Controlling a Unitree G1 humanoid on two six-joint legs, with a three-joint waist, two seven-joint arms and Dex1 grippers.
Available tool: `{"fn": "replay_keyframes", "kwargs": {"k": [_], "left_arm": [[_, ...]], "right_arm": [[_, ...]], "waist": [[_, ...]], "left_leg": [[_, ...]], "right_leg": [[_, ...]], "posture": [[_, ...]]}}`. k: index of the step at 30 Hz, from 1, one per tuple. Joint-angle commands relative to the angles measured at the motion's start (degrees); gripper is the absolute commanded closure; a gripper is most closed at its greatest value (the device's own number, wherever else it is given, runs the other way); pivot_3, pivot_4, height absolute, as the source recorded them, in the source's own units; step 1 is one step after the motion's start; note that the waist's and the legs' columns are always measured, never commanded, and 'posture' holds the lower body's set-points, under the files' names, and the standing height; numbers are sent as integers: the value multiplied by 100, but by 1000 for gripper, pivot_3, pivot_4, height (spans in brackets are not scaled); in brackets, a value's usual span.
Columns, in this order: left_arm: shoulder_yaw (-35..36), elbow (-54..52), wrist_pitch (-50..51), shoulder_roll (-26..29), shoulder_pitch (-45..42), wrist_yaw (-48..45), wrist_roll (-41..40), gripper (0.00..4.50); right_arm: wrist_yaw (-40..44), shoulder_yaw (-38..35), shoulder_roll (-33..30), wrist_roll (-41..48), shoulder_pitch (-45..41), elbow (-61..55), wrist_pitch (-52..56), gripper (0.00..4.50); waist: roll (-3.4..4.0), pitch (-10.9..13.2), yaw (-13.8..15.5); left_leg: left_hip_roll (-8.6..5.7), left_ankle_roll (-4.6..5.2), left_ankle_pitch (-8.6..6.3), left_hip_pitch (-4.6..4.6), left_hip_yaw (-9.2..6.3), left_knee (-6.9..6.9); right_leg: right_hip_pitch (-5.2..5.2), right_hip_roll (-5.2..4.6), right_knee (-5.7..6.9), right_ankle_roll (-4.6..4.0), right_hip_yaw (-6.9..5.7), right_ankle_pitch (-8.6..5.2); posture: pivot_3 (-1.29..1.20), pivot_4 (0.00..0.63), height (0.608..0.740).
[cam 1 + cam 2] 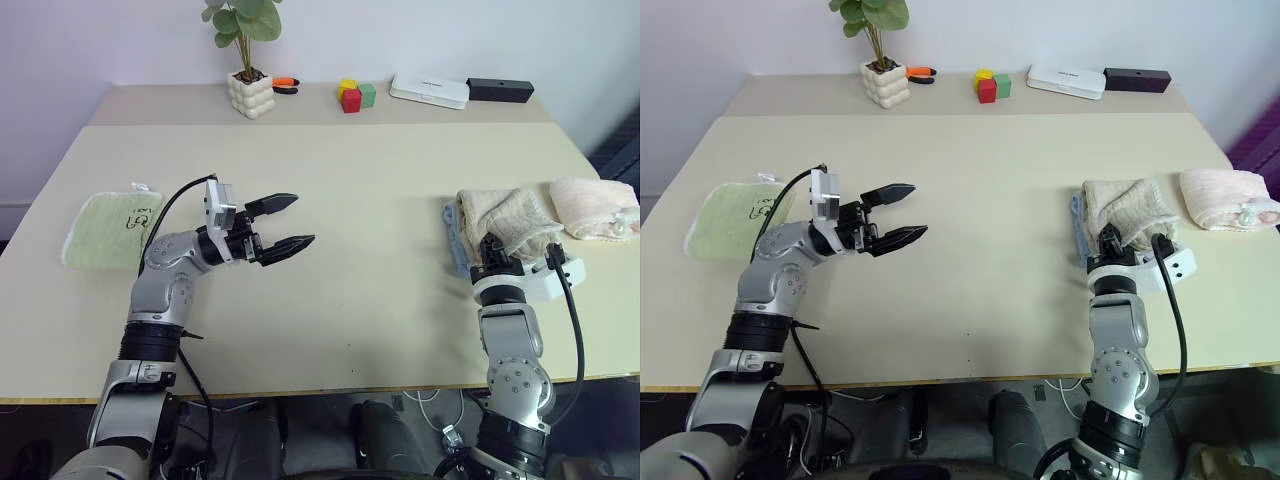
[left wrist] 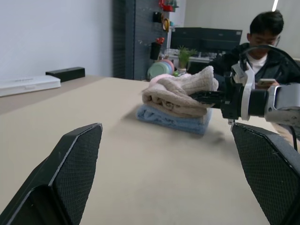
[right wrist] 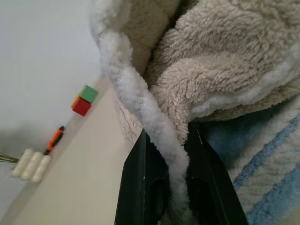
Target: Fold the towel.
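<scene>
The beige towel (image 1: 510, 222) lies bunched on top of a light blue towel (image 1: 455, 245) at the right side of the table. My right gripper (image 1: 490, 250) is at the towel's near edge, shut on its white corded edging (image 3: 154, 126), which runs up between the two black fingers (image 3: 138, 187). My left gripper (image 1: 290, 224) hovers over the table's left half, open and empty, pointing right toward the towel (image 2: 180, 91). The right gripper (image 2: 211, 97) also appears in the left wrist view, clamped on the towel's edge.
A small light green towel (image 1: 105, 228) lies at the left edge. A pink cloth (image 1: 595, 208) sits at the far right. At the back stand a potted plant (image 1: 250, 90), coloured blocks (image 1: 353, 95), a white box (image 1: 430, 90) and a black box (image 1: 500, 90). A person (image 2: 260, 42) sits beyond the table.
</scene>
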Motion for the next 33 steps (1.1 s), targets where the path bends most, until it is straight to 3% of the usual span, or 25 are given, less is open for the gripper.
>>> {"fn": "replay_keyframes", "kwargs": {"k": [1,4,5,7,14,24,33], "left_arm": [[90,-253,6,29,9,58,-105,0],[79,-248,-9,18,6,77,-94,0],[75,-241,-23,15,0,78,-84,0],[79,-225,-23,0,-17,82,-92,0],[46,-127,-96,-100,-35,95,-65,0],[47,-123,-212,-279,50,179,-60,0],[57,264,-396,-360,-134,106,-8,0]], "right_arm": [[-28,138,-137,-312,39,31,46,4437],[-23,66,-108,-257,-41,17,-51,4437],[-66,39,-112,-276,-49,27,-58,4132],[-58,55,-161,-325,-20,8,-11,3403],[-45,4,-336,-208,1,-237,157,54],[-121,-24,-765,-231,553,-792,538,54],[-604,-384,-1060,-1314,912,-981,297,54]], "waist": [[0,0,-1],[0,0,-2],[0,0,-2],[0,0,-1],[0,0,9],[0,0,15],[0,-1,31]], "left_leg": [[0,0,0,0,0,0],[0,0,0,0,1,1],[0,0,0,0,0,1],[0,0,0,0,0,1],[-1,0,0,0,1,2],[-1,0,0,0,1,2],[-5,0,0,1,0,6]], "right_leg": [[0,0,0,0,0,0],[0,0,0,0,0,0],[0,0,0,0,0,0],[0,0,0,0,0,0],[1,0,0,0,0,0],[2,0,0,0,0,0],[4,-3,-1,-1,0,0]], "posture": [[0,150,735],[0,150,735],[0,150,735],[0,150,735],[0,150,735],[0,150,735],[0,150,735]]}}
